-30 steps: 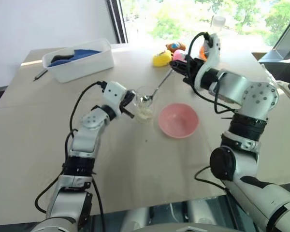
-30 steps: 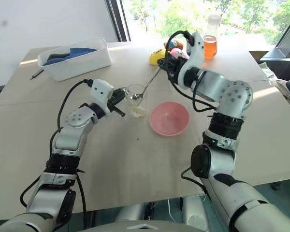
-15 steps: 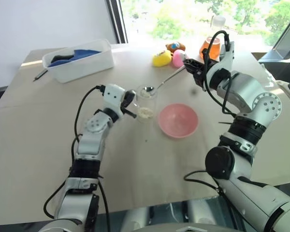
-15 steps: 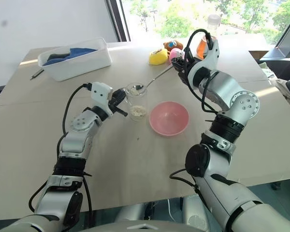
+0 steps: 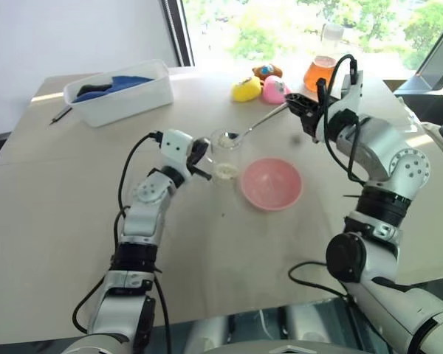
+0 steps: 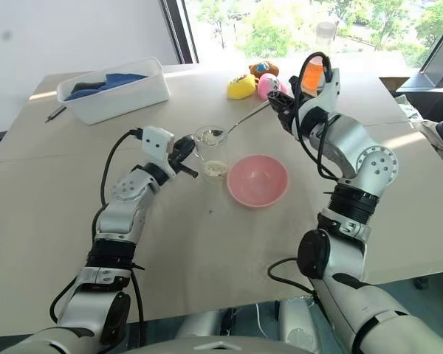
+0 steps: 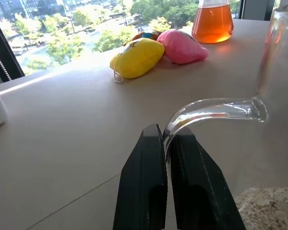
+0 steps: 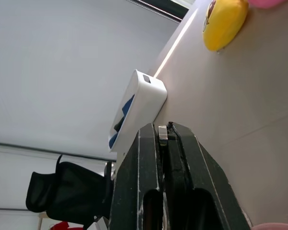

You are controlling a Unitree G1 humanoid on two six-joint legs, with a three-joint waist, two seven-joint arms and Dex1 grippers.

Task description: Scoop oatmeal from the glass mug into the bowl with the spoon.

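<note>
The right gripper's fingers (image 6: 275,102) pinch the slim silver metal spoon (image 6: 236,121); its handle runs leftward to the oatmeal-loaded tip over the clear glass mug (image 6: 210,153), whose handle the left fingers (image 6: 186,147) clamp. The shallow pink bowl (image 6: 258,180) sits below-right of that tip.

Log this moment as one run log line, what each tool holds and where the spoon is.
left tool: shut on glass mug handle | right tool: shut on spoon | spoon bowl: over mug rim | pink bowl: empty
</note>
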